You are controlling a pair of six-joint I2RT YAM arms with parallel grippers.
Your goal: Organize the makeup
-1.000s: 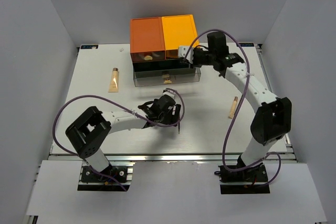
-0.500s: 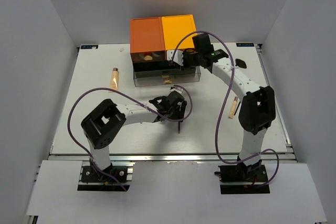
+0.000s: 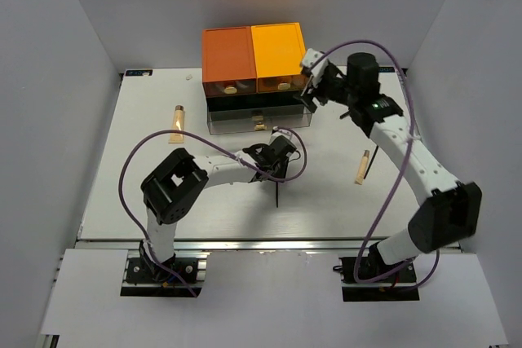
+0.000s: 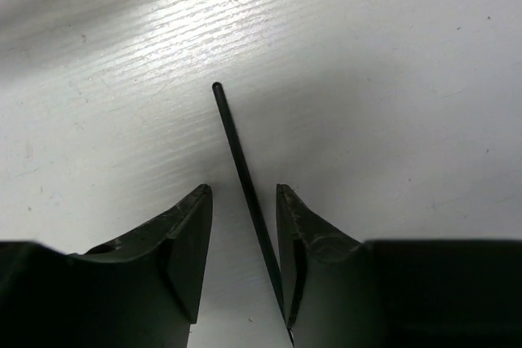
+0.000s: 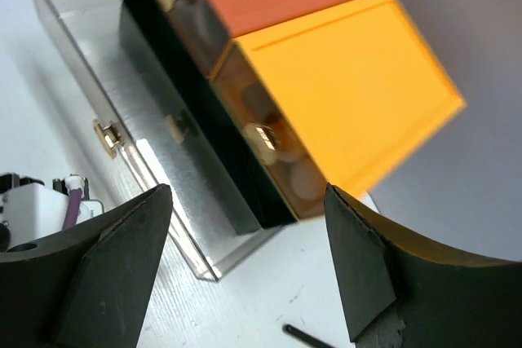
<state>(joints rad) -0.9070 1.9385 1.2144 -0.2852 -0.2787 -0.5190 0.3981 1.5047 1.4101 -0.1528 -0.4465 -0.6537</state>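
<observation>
Near the middle of the table (image 3: 139,193), my left claw (image 4: 243,190) is standing a little open over a thin black stick (image 4: 231,132), which is lying flat between the two fingers, close along one of them. At the far side, my right claw (image 5: 249,193) is hanging wide open and gripping nothing, just beside the orange drawer box (image 5: 326,79). One beige tube (image 3: 177,123) is lying left of the box and a second beige tube (image 3: 361,167) is lying near my right arm.
</observation>
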